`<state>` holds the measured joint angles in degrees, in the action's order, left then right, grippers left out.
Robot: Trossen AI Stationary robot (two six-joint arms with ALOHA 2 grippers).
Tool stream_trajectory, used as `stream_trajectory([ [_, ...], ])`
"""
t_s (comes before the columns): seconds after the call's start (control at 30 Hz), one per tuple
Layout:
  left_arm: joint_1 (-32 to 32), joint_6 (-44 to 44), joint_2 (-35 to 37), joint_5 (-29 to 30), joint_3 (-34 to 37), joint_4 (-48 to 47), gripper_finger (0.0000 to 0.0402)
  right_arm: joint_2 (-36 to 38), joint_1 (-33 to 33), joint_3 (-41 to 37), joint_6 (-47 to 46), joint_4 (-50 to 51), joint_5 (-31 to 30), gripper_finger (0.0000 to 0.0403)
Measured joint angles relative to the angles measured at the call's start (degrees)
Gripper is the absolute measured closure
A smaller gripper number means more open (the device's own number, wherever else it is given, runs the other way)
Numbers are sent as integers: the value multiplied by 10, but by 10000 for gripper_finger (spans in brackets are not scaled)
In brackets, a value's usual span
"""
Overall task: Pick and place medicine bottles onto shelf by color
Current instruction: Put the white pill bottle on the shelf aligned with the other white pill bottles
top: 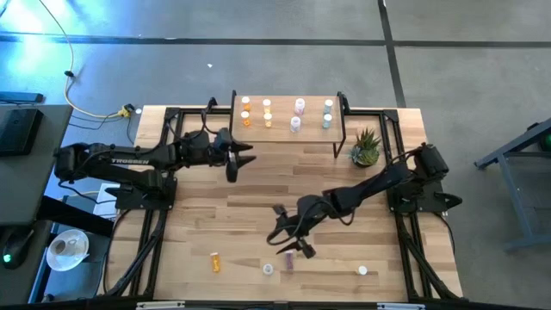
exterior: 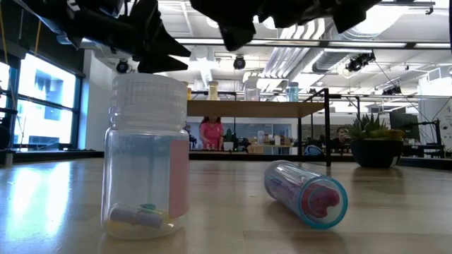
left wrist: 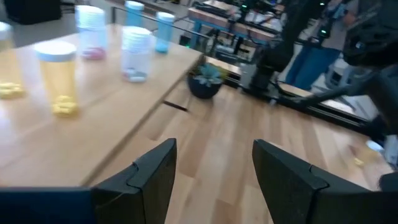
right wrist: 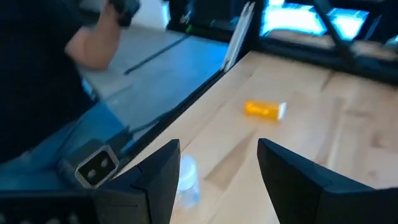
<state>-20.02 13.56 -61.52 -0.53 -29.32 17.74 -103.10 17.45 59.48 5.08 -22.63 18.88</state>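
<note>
The shelf stands at the table's far edge, carrying orange bottles on its left, purple ones in the middle and bluish ones on its right. Near the front edge an orange bottle and a purple one lie on their sides. A pale bottle and another pale bottle stand there on their bases. My right gripper hangs open above the purple and pale bottles, touching neither. My left gripper is open just in front of the shelf's left end, with nothing between its fingers.
A small green potted plant sits right of the shelf. Black frame rails run along both table sides. Beyond the table's near edge a person is seen in the right wrist view. Bare wood lies in the middle of the table.
</note>
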Motion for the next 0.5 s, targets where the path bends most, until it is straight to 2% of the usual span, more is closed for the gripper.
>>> stream_trajectory([
  [0.13,30,14,0,30,0,0,200,-27,10,34,37,55,13,197],
  [0.23,50,14,0,58,0,0,200,-43,17,50,66,57,16,197],
  [0.5,98,15,-2,101,0,-6,200,-91,19,79,70,56,26,197],
])
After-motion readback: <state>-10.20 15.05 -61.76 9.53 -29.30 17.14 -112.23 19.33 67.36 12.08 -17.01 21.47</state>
